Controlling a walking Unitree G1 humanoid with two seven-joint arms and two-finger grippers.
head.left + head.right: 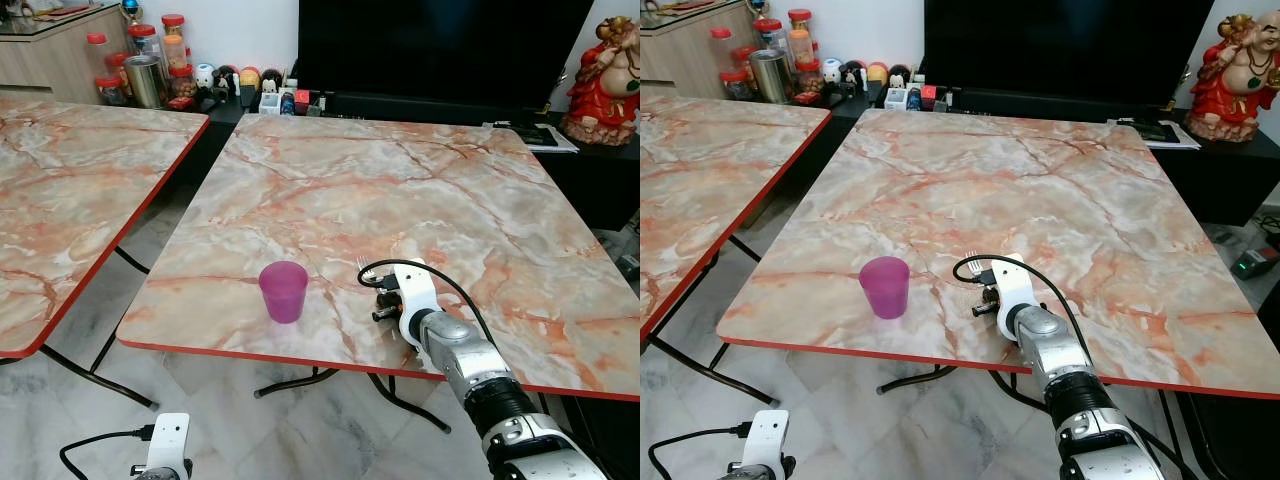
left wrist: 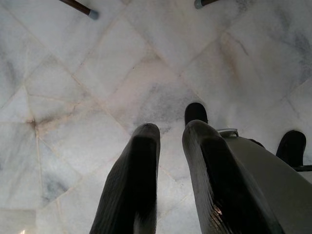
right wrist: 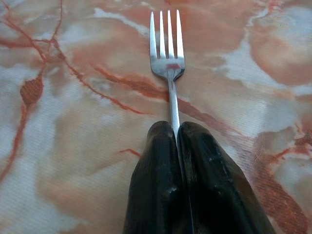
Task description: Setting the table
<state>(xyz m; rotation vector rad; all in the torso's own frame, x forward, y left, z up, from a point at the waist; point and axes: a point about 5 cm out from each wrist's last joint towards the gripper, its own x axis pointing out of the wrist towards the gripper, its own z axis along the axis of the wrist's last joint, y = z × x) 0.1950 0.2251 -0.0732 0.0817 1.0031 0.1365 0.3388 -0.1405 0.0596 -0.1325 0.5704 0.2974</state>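
A purple plastic cup (image 1: 284, 290) stands upright near the front edge of the marble-patterned table (image 1: 400, 180). To its right, my right gripper (image 3: 175, 130) is shut on the handle of a silver fork (image 3: 166, 53), whose tines point away over the tabletop. From the head camera the fork's tines (image 1: 362, 265) peek out just beyond the white wrist (image 1: 412, 290), low over the table. My left gripper (image 2: 170, 134) hangs by my side above the floor, its fingers (image 2: 136, 170) a small gap apart and empty.
A second marble table (image 1: 60, 190) stands to the left across a narrow gap. Jars and small figures (image 1: 150, 70) line a low dark shelf behind, beside a large black screen (image 1: 440, 50). A red statue (image 1: 605, 80) sits at the back right. The floor is white marble tile (image 2: 97, 97).
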